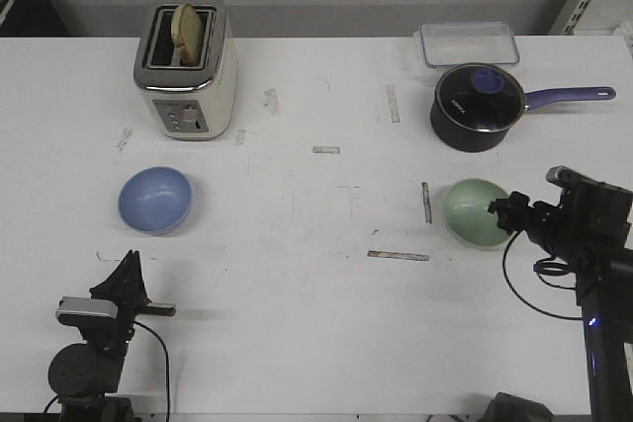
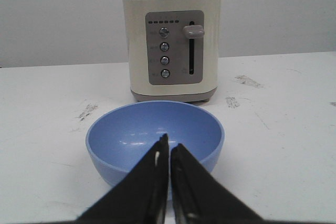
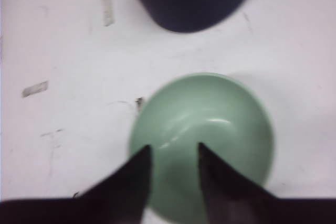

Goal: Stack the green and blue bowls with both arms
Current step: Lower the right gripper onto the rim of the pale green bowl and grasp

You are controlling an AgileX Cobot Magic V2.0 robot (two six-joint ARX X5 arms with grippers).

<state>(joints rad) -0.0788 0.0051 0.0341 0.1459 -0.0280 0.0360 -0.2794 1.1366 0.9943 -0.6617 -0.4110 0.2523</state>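
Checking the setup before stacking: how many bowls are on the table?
2. The blue bowl sits on the left, in front of the toaster; the green bowl sits on the right, in front of the saucepan.

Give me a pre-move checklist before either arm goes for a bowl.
1. Right gripper open over the pale mint green matte bowl: ok, fingers apart.
2. Right gripper straddling the rim: not ok, both tips show above the near side, still higher than the rim.
3. Left gripper open for the light periwinkle blue matte bowl: not ok, fingers nearly together.
4. Left arm close to the blue bowl: not ok, the front view shows it apart, nearer the table edge.
5. Both bowls upright and empty: ok.
6. Dark navy saucepan with long handle apart from the green bowl: ok, a gap shows between them.
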